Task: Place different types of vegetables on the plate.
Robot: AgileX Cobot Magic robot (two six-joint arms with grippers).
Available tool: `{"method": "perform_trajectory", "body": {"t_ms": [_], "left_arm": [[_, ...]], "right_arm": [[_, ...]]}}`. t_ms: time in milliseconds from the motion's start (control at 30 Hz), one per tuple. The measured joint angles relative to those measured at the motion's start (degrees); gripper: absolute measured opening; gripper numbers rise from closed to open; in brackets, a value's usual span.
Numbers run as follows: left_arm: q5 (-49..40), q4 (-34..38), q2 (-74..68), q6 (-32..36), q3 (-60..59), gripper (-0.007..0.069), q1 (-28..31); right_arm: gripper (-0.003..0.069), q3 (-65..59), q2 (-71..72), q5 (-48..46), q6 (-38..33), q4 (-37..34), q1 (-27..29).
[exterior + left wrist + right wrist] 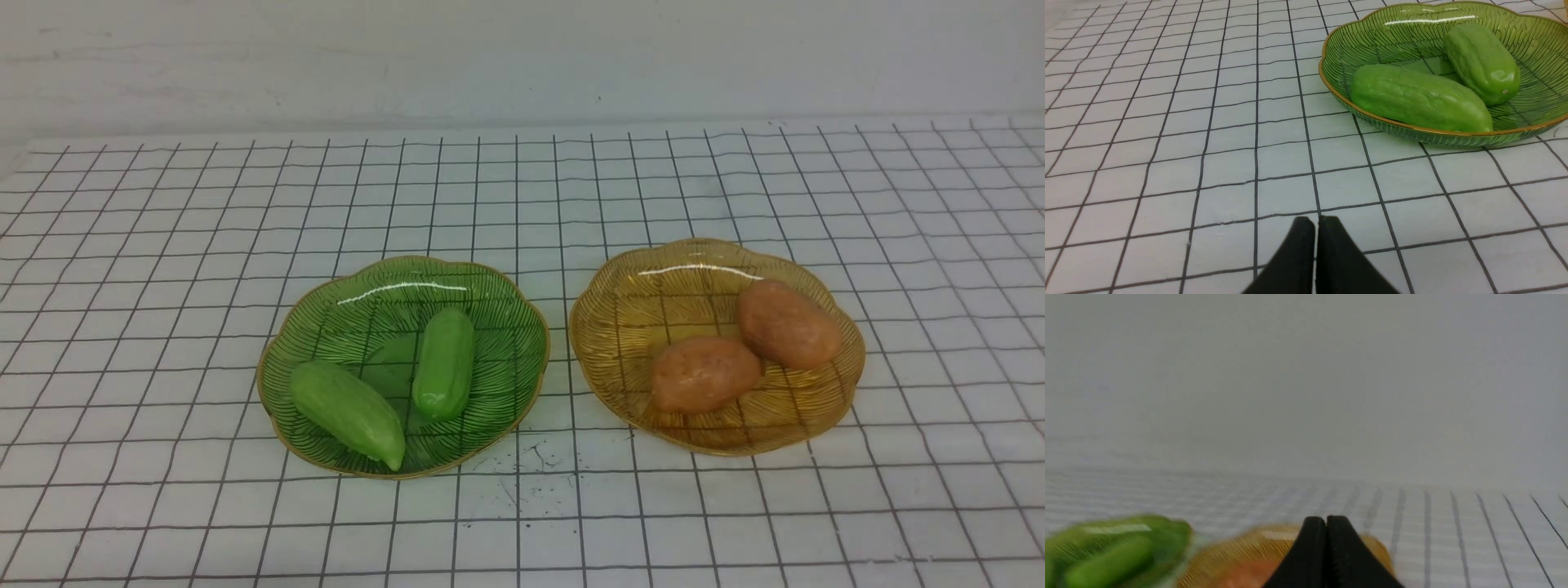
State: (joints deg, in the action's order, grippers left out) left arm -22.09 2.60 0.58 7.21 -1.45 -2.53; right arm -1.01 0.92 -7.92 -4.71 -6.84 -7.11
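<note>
Two light-green cucumber-like vegetables [349, 413] [445, 363] lie in a green glass plate [506, 310] left of centre. Two orange-brown potato-like vegetables [704, 373] [789, 323] lie in an amber glass plate [645, 286] on the right. Neither arm shows in the front view. In the left wrist view my left gripper [1316, 220] is shut and empty, low over the gridded cloth, short of the green plate [1339, 87] and its cucumbers [1419, 98] [1481, 61]. My right gripper [1326, 519] is shut and empty, with the amber plate [1237, 551] blurred behind it.
The table [163, 245] wears a white cloth with a black grid. A pale wall [522, 57] closes off the far edge. Small dark scuffs [522, 465] mark the cloth in front of the two plates.
</note>
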Motion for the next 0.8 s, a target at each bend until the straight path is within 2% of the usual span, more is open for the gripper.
{"method": "perform_trajectory", "body": {"t_ms": [167, 800], "left_arm": [[0.0, 0.0, 0.0, 0.0, 0.0, -0.0008, 0.0], [0.0, 0.0, 0.0, 0.0, 0.0, -0.0008, 0.0]], "right_arm": [[-0.0014, -0.7, -0.1, -12.0, -0.1, 0.9, 6.5], [-0.0014, -0.3, -0.1, -13.8, -0.5, 1.4, 7.2]]}}
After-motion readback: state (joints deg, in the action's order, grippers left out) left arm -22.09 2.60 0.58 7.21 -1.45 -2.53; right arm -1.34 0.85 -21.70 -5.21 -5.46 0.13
